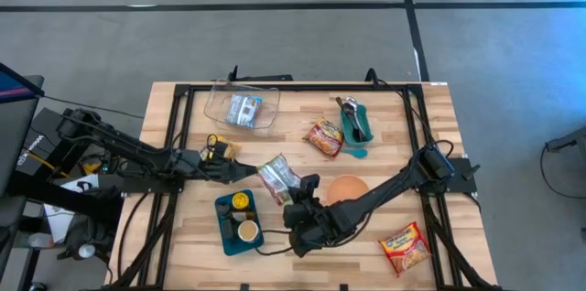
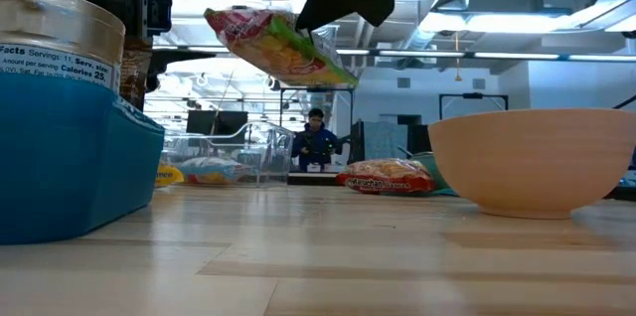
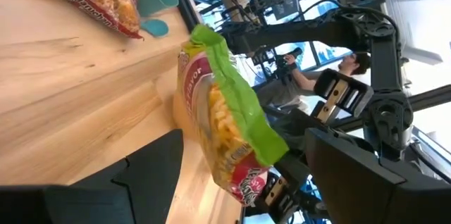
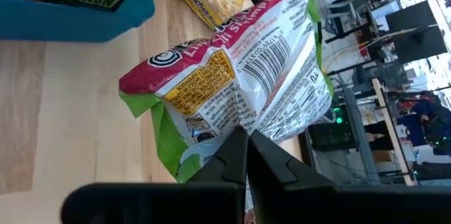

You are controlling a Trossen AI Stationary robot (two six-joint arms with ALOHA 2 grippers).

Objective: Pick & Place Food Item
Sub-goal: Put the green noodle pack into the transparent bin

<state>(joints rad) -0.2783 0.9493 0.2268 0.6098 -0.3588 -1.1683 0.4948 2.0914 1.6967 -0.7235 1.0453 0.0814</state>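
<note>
A red, green and silver noodle packet [image 1: 275, 179] hangs above the table's middle, well clear of the wood in the low view [image 2: 283, 50]. My right gripper [image 1: 298, 188] comes in from the near right and is shut on it. My left gripper [image 1: 247, 174] stands open just to the packet's left, pointing at it, with nothing between its fingers. In the left wrist view the packet [image 3: 225, 125] shows beyond one dark finger [image 3: 151, 164]. My right gripper pinches the packet's silver side between its two shut fingers [image 4: 239, 157]. The fingers come slanting down from the table's near right. The packet is lifted clear and tilted, most of it reaching out beyond the fingertips toward the left arm.
A tan bowl [image 1: 348, 188] sits right of the packet and a teal tray with cups [image 1: 238, 222] near left. A clear container [image 1: 243, 108], a teal dish with utensils [image 1: 355, 122], two more noodle packets [image 1: 324, 137] [image 1: 406, 245] and a yellow packet [image 1: 218, 149] lie around.
</note>
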